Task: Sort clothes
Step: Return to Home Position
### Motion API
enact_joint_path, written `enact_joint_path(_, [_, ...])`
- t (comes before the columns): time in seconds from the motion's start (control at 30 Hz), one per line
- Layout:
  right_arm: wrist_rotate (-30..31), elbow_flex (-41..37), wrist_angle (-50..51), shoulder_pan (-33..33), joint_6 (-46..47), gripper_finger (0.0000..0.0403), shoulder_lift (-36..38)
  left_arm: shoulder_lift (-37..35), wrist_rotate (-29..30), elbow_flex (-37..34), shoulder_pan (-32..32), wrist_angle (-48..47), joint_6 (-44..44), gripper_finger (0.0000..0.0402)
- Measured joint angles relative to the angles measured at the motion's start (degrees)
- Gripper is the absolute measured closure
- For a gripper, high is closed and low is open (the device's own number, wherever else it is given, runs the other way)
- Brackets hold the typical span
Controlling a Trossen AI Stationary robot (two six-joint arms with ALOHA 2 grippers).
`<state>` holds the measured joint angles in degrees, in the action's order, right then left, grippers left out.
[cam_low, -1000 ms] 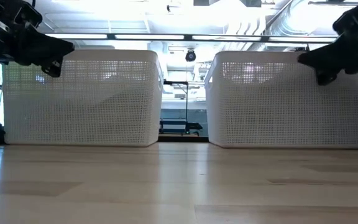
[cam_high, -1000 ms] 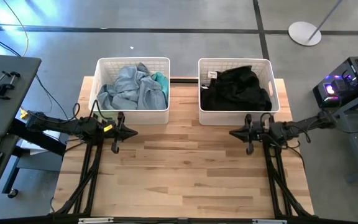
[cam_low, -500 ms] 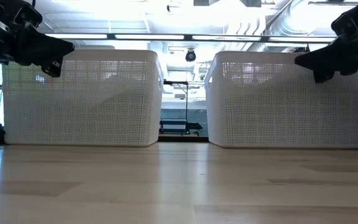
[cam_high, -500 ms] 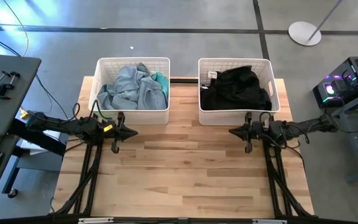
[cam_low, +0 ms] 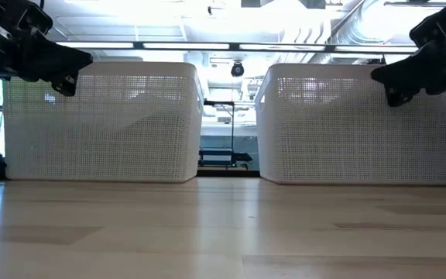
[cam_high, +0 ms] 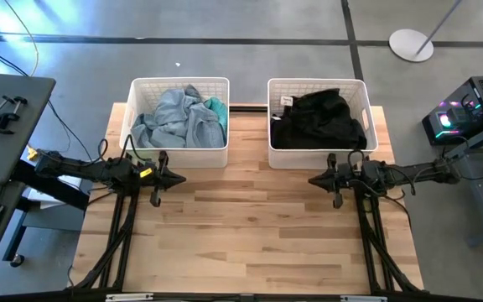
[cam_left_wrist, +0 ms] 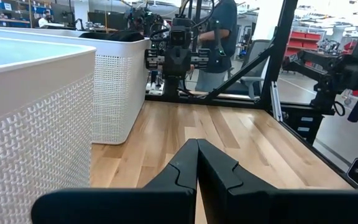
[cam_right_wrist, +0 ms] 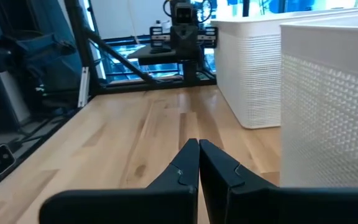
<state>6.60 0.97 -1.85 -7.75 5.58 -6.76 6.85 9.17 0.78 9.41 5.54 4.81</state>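
The clothes lie in two white slatted baskets at the table's far edge. The left basket (cam_high: 179, 114) holds light blue-grey denim garments (cam_high: 177, 119) and a teal piece (cam_high: 216, 106). The right basket (cam_high: 318, 114) holds black garments (cam_high: 319, 120) with a white tag. My left gripper (cam_high: 183, 177) is shut and empty, level, above the table in front of the left basket, pointing toward the table's middle. My right gripper (cam_high: 310, 179) is shut and empty, level, in front of the right basket, pointing toward the left one.
The bare wooden tabletop (cam_high: 250, 235) spreads between the arms and toward the near edge. Black arm frames (cam_high: 116, 243) stand at both near corners. A person (cam_left_wrist: 225, 37) stands beyond the table in the left wrist view.
My right gripper has barely moved and still points toward the left basket. Its fingers stay shut.
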Motion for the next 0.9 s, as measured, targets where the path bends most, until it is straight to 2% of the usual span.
enact_joint_path(0.9, [-0.97,0.0,-0.02,-0.04,-0.04,0.0403,0.0,-0.01,0.0,0.0,0.0,-0.11,-0.01,0.0402])
